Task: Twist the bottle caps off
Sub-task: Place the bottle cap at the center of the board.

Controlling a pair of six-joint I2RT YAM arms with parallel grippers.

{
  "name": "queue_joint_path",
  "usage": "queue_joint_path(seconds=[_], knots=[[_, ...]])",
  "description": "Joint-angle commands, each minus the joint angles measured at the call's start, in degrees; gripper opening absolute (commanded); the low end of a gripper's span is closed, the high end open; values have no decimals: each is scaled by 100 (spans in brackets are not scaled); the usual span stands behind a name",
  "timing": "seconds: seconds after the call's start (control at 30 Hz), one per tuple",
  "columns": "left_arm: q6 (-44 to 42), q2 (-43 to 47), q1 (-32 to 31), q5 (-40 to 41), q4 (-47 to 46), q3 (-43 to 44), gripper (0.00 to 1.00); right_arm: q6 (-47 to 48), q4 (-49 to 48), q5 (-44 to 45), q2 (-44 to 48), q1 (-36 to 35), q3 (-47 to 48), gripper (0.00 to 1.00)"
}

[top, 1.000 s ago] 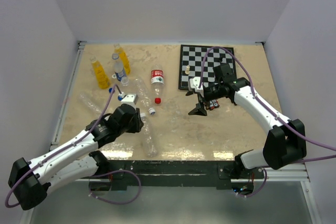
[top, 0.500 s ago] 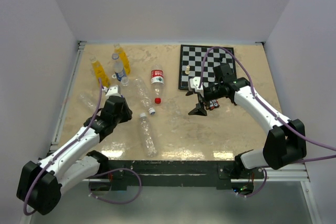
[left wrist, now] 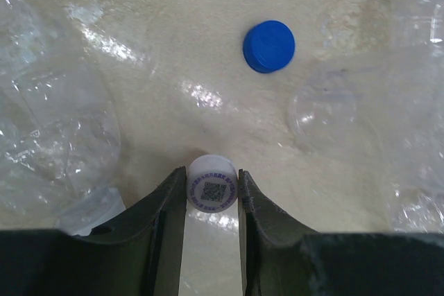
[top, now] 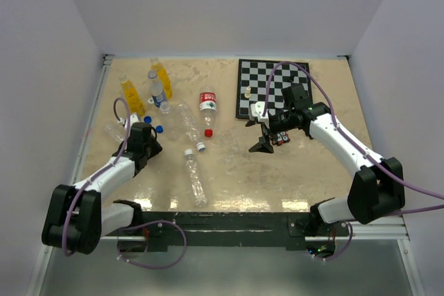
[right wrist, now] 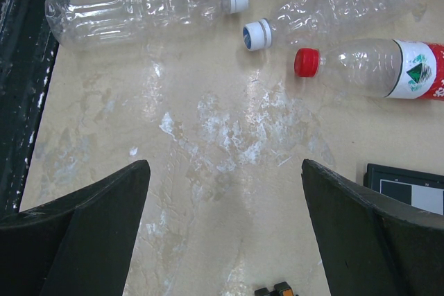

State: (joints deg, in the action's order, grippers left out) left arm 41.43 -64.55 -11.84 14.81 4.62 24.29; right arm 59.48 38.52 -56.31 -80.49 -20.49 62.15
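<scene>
white cap [left wrist: 212, 188], blue cap [left wrist: 269, 46], black-and-white checkered board [top: 251, 74]

Glossy table [left wrist: 173, 53], matt blue plastic cap [left wrist: 269, 46]

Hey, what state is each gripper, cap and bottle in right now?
Left gripper: shut on white cap.
Right gripper: open, empty.
Blue cap: off, lying loose.
Red-capped bottle: lying down, cap on.
Long clear bottle: lying down, cap on.
</scene>
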Motion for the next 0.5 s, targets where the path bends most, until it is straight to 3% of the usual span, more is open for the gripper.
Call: queue_joint_path(seconds=[0.0, 0.1, 0.27, 0.47], knots=[[49, -592, 304, -92, -787, 382, 7, 72, -29, -82, 130, 19, 166, 94], [32, -883, 375, -92, -770, 620, 20, 72, -29, -90, 139, 19, 166, 94], [5, -936, 410, -13, -692, 778, 54, 72, -29, -90, 139, 19, 166, 94], [67, -726, 419, 294, -42, 972, 66, 72, -20, -81, 139, 19, 175, 94]])
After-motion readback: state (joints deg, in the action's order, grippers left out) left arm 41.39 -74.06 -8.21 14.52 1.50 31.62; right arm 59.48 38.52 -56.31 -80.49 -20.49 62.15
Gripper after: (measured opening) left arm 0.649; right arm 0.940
